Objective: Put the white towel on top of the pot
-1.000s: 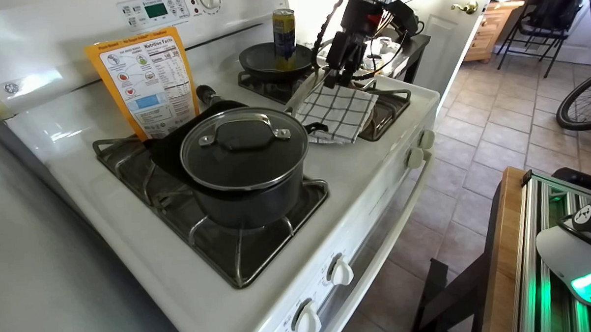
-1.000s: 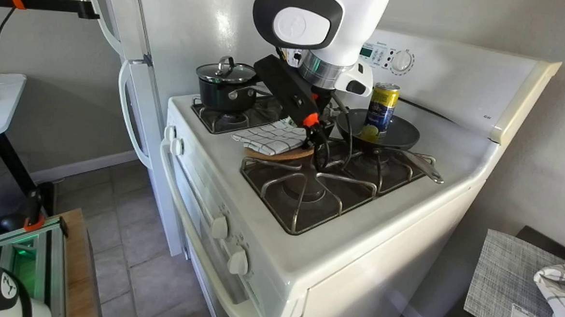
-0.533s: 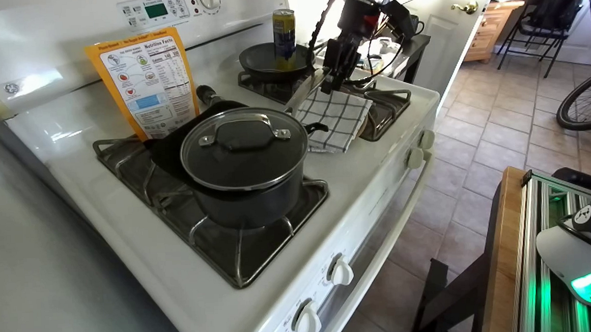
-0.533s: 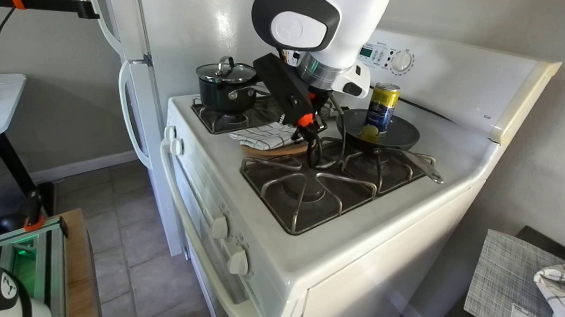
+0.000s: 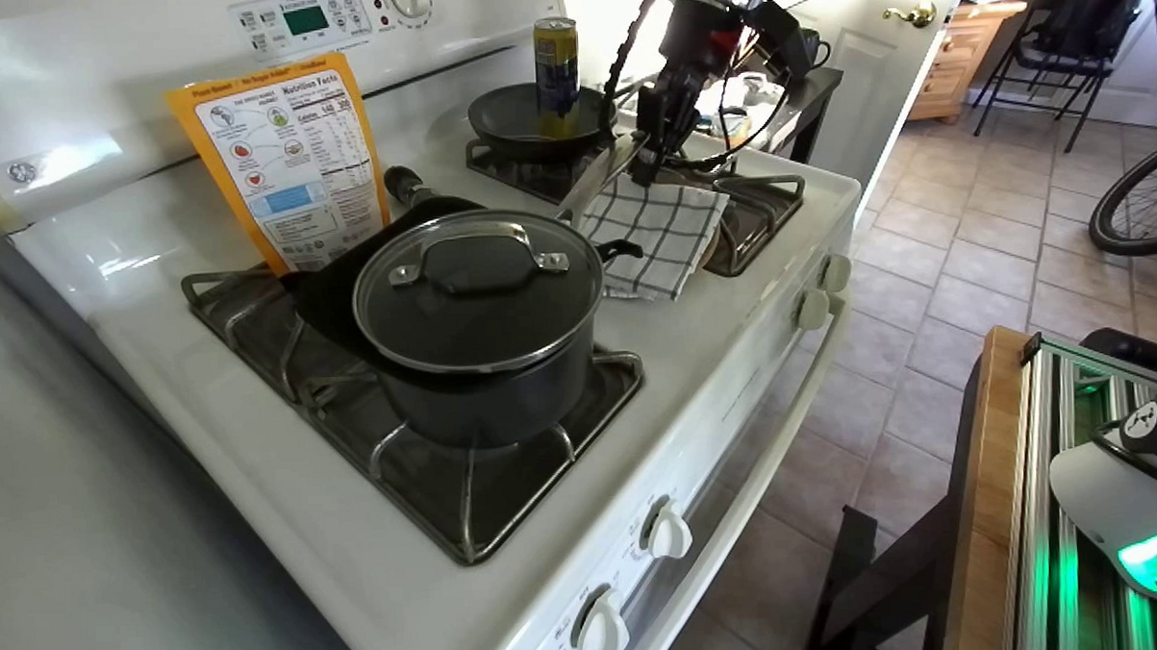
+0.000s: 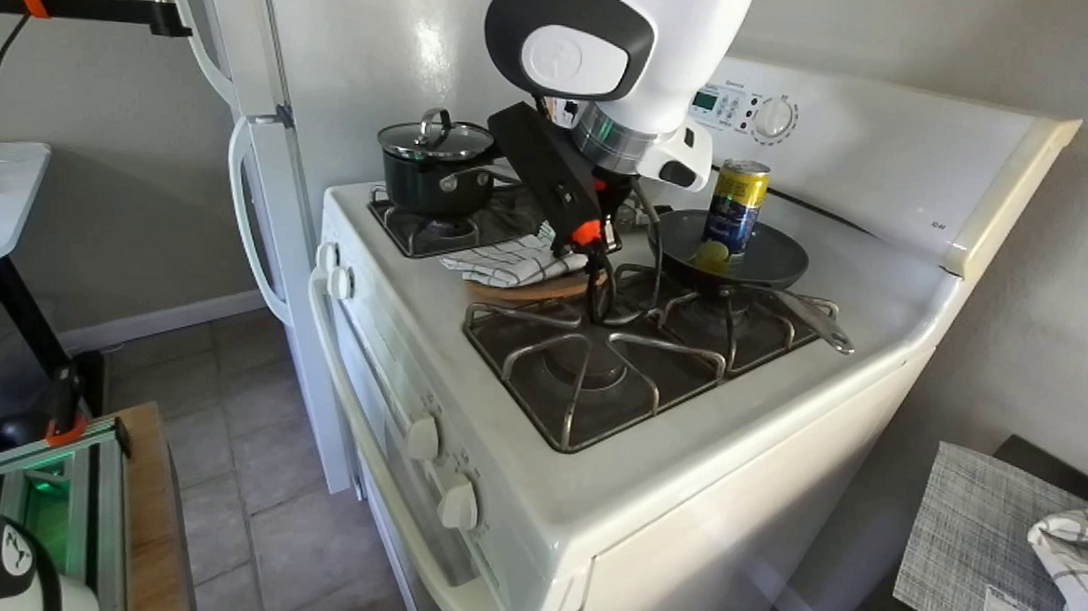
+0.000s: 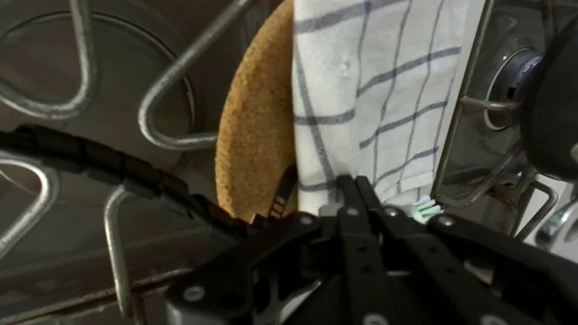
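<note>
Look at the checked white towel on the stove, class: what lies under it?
A tan, cork-like board with a curved edge shows from under the white towel. Its covered part, and anything else beneath, cannot be seen.

Looked down across stove (image 6: 657,451) from opposite ends in both exterior views, sharing pot (image 5: 487,391). Peered steeply down at towel (image 7: 379,90), close, in wrist view.

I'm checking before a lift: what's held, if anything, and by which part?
Can't tell: the gripper is shut at the towel, but any pinch is hidden.
</note>
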